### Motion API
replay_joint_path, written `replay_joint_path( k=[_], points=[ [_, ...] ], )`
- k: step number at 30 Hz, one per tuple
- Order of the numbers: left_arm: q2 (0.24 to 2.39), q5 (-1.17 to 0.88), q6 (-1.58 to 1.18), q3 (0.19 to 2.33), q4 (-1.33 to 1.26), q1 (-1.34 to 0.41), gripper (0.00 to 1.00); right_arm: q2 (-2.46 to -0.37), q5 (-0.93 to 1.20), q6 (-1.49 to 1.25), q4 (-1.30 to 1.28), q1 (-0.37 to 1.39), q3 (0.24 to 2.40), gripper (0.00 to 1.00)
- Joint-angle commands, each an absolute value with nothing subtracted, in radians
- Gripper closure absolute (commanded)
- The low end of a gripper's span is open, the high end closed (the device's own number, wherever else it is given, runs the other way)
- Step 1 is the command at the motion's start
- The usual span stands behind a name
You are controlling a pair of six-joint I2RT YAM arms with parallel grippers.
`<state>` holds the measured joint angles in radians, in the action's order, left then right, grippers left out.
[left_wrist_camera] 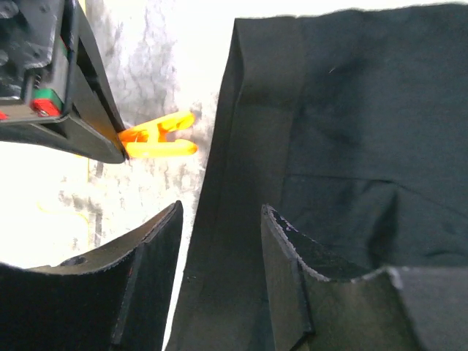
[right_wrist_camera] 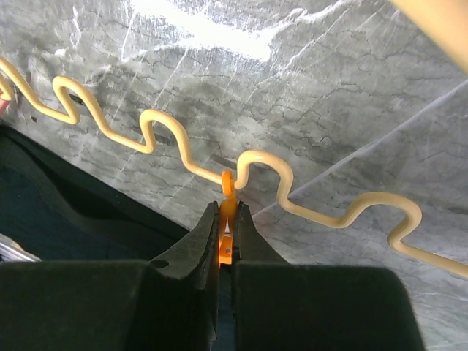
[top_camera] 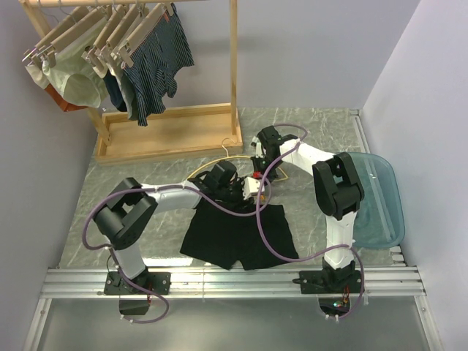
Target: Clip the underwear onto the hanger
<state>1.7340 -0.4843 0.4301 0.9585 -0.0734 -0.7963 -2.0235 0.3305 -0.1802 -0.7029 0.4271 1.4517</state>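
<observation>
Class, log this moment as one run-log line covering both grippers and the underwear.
left gripper: open, straddling underwear edge | right gripper: shut on clip on hanger bar | underwear: flat on table, not in that clip

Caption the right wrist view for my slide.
Right claw pinching an orange clip on the wavy yellow hanger, black underwear lying beside it.

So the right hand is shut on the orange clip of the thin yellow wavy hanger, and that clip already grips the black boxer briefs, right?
No. The right hand is shut on the orange clip of the thin yellow wavy hanger, but the left wrist view shows that clip beside the black boxer briefs, not gripping them.
</observation>
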Motion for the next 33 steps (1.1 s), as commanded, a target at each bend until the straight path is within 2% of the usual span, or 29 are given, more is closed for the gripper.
replay_joint_path(
  k=[1,8,11,14,17,33],
  points=[
    [1.769,-0.460,0.480,0.996,-0.078,-0.807,0.48,-1.971,0.354,-0.167,-0.672,0.416,1.445,1.00],
    [1.838,-0.453,0.512,1.034,0.039,-0.808,0.50,-1.965,0.385,-0.158,-0.683,0.405,1.434,1.00],
    [1.864,-0.416,0.509,1.040,0.078,-0.807,0.65,-1.960,0.397,-0.158,-0.689,0.402,1.428,1.00],
    [1.852,-0.420,0.509,1.023,0.094,-0.798,0.76,-1.956,0.408,-0.149,-0.689,0.402,1.416,1.00],
    [1.830,-0.429,0.496,1.014,0.097,-0.799,0.80,-1.956,0.420,-0.146,-0.689,0.400,1.411,1.00],
    [1.833,-0.429,0.482,1.063,0.176,-0.792,0.83,-1.944,0.427,-0.129,-0.695,0.367,1.413,1.00]
  ],
)
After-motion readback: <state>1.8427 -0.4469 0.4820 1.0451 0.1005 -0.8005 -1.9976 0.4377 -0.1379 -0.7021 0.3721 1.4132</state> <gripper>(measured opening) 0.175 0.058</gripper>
